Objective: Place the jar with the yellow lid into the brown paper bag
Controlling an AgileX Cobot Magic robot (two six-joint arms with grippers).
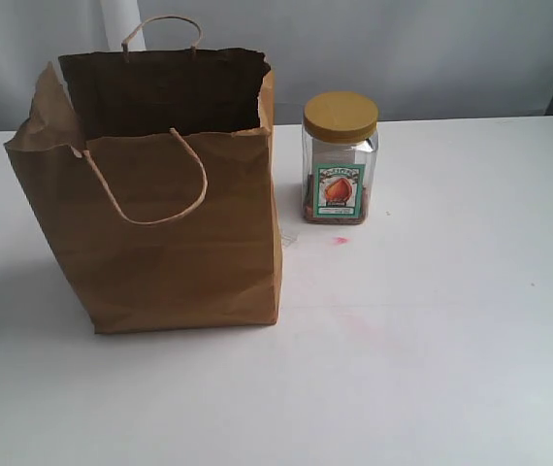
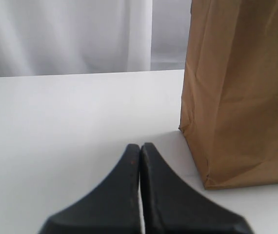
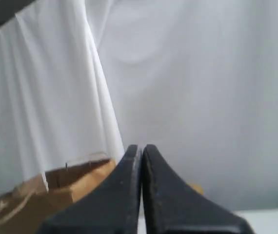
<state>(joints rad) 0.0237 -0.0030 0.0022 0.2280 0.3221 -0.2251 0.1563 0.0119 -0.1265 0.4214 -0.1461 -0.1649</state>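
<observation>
Brown paper bag point(image 1: 175, 223) upright, mouth open, left-centre of exterior frame on white table point(image 1: 432, 340). Yellow-lidded jar point(image 1: 340, 160) upright just right of bag, upper centre, narrow gap between. Left end effector point(image 2: 140, 148) closed, empty, above table, well short of bag. Right end effector point(image 3: 142, 148) closed, empty.

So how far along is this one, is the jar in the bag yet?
Done: nothing yet. The clear plastic jar with the mustard-yellow lid stands on the white table beside the upright brown paper bag, outside it. In hand: nothing; the left gripper and right gripper are both shut and empty. Left: grasp the jar, lift it over the bag's open top and lower it in.
</observation>
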